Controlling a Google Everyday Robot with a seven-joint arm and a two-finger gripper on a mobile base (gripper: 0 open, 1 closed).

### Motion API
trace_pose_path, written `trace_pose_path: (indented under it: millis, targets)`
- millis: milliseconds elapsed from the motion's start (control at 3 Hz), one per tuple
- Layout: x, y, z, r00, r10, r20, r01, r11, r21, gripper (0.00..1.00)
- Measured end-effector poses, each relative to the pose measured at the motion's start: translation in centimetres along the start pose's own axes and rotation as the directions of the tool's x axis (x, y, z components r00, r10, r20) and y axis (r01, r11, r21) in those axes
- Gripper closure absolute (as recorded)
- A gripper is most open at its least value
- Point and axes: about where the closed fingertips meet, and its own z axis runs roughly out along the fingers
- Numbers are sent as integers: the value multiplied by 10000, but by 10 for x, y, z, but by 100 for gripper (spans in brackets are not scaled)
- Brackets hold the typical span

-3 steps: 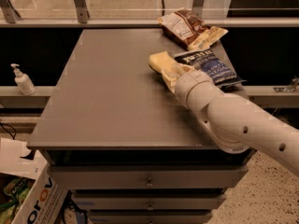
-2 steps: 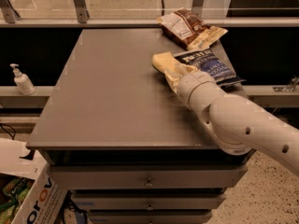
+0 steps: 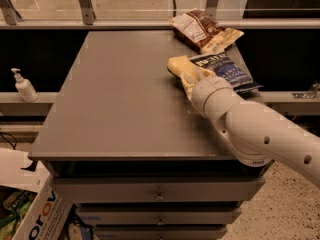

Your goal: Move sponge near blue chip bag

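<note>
The pale yellow sponge (image 3: 177,65) sits low over the grey table (image 3: 115,99), at its right side. Its right end touches the left edge of the dark blue chip bag (image 3: 226,72), which lies flat with white lettering. My gripper (image 3: 189,79) reaches in from the lower right on the white arm (image 3: 250,129) and is opening at the near end of the sponge. Its cream-yellow fingers (image 3: 192,86) blend with the sponge. The arm hides the near corner of the blue bag.
A brown-and-white snack bag (image 3: 202,31) lies at the table's far right corner, just behind the blue bag. A soap dispenser (image 3: 23,86) stands on a low ledge at the left. A cardboard box (image 3: 35,214) sits on the floor at the lower left. Drawers (image 3: 157,194) are below the tabletop.
My gripper and the sponge have shifted a little to the right and back, toward the blue chip bag. The bags have not moved.
</note>
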Motion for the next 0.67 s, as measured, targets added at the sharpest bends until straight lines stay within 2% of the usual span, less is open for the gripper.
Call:
trace_pose_path:
  millis: [333,667]
  targets:
    - [0,1,0,10000,-21,-27,21,10000,-33,12]
    - [0,3,0,10000,-39,-17,38,9999,-100,0]
